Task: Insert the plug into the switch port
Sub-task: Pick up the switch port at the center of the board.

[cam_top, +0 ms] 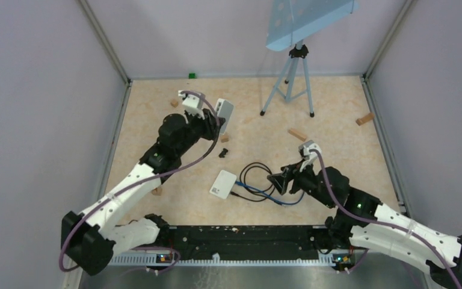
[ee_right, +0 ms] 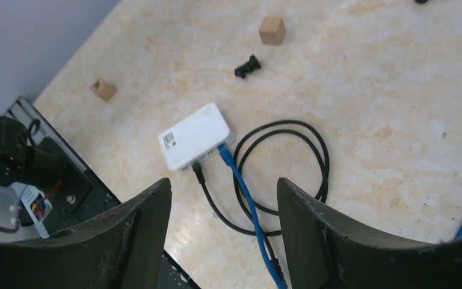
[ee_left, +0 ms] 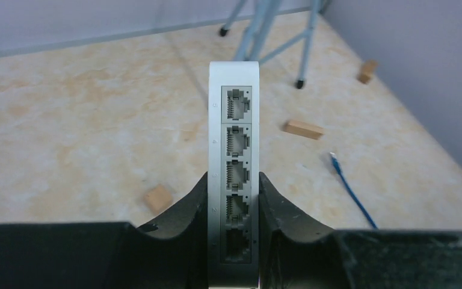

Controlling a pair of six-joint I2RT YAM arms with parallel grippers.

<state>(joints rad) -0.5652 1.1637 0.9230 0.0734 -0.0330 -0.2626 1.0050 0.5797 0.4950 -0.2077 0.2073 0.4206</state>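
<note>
The label [ee_right: 169, 139] on the white box [ee_right: 197, 133] is unreadably small.

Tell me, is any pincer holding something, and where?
Left pincer grips the white switch by its flat sides, near one end. Right pincer holds nothing.

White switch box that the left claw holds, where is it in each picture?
Top external: the white switch stands upper left of centre, pinched by the left claw.
Left wrist: dead centre, upright, its five ports facing the camera.
Right wrist: not in it; the white box there is another one, lying flat.
Shared landmark: the blue cable, seen in all three views.
</note>
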